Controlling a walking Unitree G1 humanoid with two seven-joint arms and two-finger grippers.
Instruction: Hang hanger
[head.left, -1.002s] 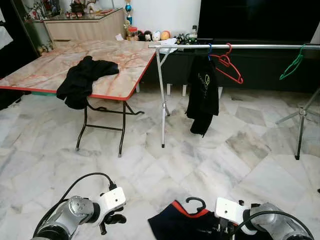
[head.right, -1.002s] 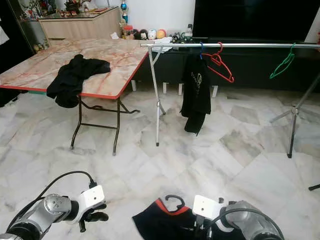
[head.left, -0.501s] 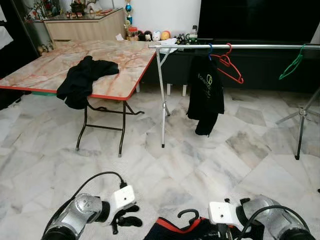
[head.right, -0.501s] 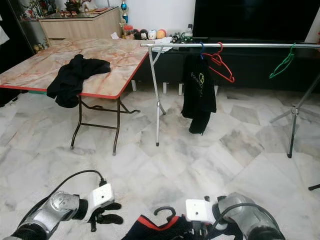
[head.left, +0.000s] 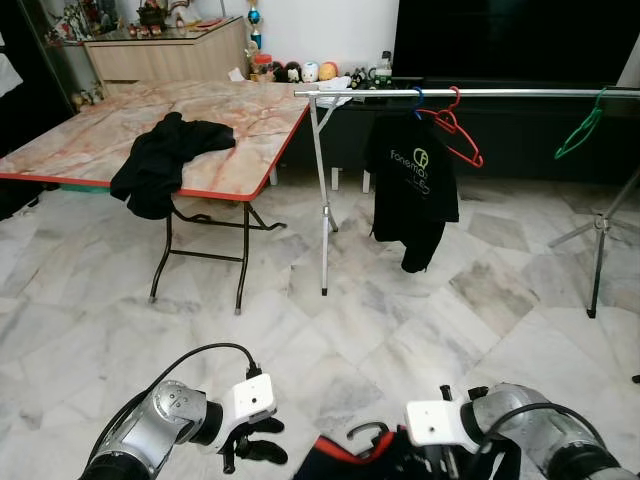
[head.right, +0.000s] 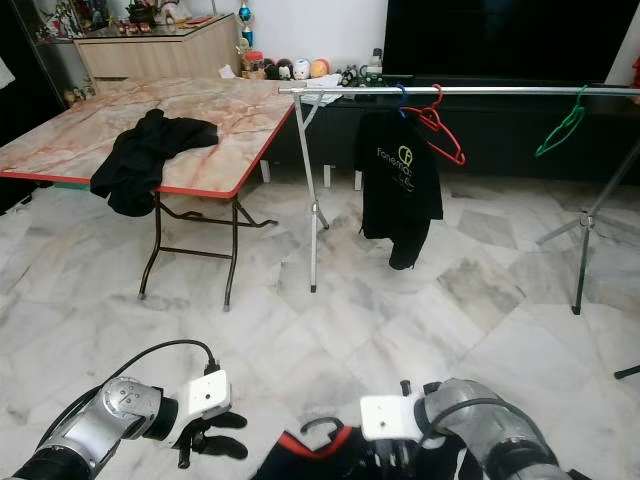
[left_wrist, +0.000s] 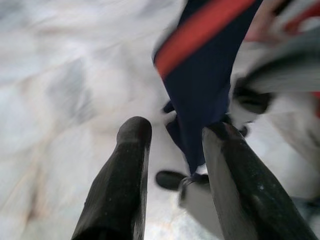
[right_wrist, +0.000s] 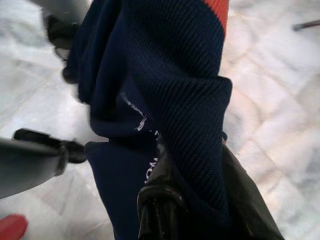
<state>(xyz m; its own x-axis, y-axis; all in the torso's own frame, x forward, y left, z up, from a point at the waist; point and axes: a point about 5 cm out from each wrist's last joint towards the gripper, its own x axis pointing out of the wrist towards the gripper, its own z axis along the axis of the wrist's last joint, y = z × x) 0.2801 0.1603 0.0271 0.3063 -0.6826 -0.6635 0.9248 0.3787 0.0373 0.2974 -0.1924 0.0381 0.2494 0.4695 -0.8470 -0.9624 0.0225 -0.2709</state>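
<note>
Clamped on a navy garment (right_wrist: 165, 100) with a red collar, the right gripper (right_wrist: 195, 200) sits low at 5 o'clock in the head view, its fingers pinching the knit fabric. A black hanger (head.left: 366, 433) pokes its hook up out of that garment, at 6 o'clock just above the frame's lower edge. Left gripper (left_wrist: 172, 145) hangs at 7 o'clock with its fingers apart and nothing between them, the garment just beyond the tips.

Ahead at 12 to 2 o'clock runs a silver clothes rail (head.left: 480, 93). On it hang a black printed T-shirt (head.left: 412, 190), a red hanger (head.left: 455, 128) beside it and a green hanger (head.left: 582, 128) well to the right. A folding table (head.left: 120, 135) with a marble-pattern top stands at 10 o'clock, a black garment (head.left: 160, 162) draped over its edge. Marble floor (head.left: 330, 330) lies between robot and rail.
</note>
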